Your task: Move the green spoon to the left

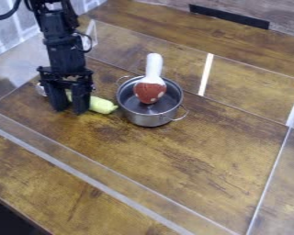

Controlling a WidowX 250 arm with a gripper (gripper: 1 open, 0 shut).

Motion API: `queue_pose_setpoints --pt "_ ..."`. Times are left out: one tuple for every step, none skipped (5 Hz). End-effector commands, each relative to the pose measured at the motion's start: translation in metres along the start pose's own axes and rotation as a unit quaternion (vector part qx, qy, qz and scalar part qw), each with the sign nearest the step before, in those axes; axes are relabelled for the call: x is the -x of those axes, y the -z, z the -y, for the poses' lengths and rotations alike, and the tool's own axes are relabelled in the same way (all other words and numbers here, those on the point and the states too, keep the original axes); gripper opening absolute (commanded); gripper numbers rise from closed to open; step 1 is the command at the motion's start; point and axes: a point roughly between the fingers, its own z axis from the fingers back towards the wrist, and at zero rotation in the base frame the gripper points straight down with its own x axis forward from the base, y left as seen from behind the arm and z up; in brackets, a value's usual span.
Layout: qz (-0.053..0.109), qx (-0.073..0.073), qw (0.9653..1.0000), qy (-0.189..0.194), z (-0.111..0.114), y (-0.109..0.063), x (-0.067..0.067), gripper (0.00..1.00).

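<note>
The green spoon (103, 105) lies on the wooden table just left of the pot; the yellow-green end of its handle shows right of the gripper and its silvery end left of it, and the rest is partly hidden behind the gripper. My gripper (66, 103) points straight down over the spoon's left part, its two black fingers (54, 99) apart with a gap between them. Nothing is lifted, and the spoon rests on the table. I cannot tell whether the fingers touch it.
A small metal pot (151, 112) stands right of the spoon with a white-handled, red-headed object (149, 89) in it. Low clear plastic walls (206, 75) fence the wooden table. A tiled wall and a cable are at the far left.
</note>
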Motion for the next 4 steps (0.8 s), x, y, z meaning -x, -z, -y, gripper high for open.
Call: queue_pose_setpoints --pt "0.023 -0.008 0.9997 -0.003 -0.015 -0.019 -0.005 0.0" --pt "0.025 -0.014 0.9992 0.026 -0.012 -0.029 -0.001 1.0" --pt "0.035 -0.016 0.999 0.025 -0.012 -0.048 0.0 1.0" --pt "0.059 -0.02 0.9977 0.026 -0.008 -0.079 0.002 1.0"
